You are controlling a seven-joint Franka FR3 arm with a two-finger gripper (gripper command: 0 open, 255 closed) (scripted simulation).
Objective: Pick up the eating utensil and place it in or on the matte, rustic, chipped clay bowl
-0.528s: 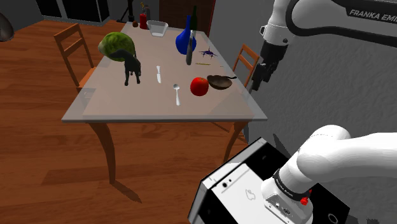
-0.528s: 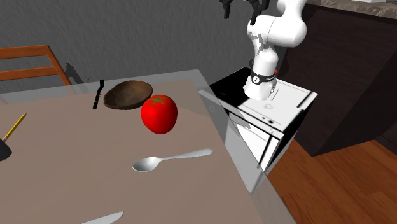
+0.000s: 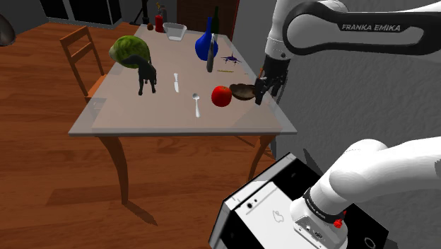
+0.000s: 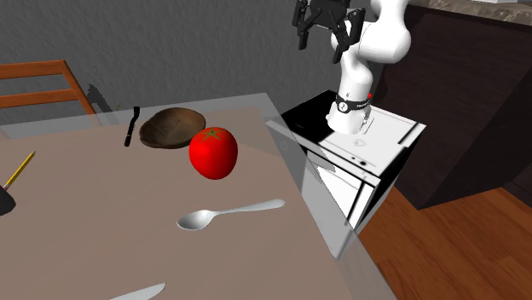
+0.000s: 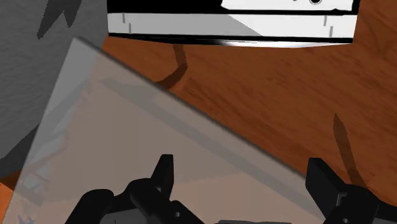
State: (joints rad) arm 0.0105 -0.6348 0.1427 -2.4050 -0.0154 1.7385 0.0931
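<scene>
While hand (image 4: 320,43) hangs spread wide | spoon (image 4: 228,213): shiny silver, flat on table (image 4: 85,230) | bowl (image 4: 169,128): dull brown

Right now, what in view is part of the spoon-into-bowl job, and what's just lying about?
Job:
spoon
brown bowl
hand, open, off the table's edge

Lying about:
tomato
watermelon
black animal figure
blue vase
pencil
</scene>
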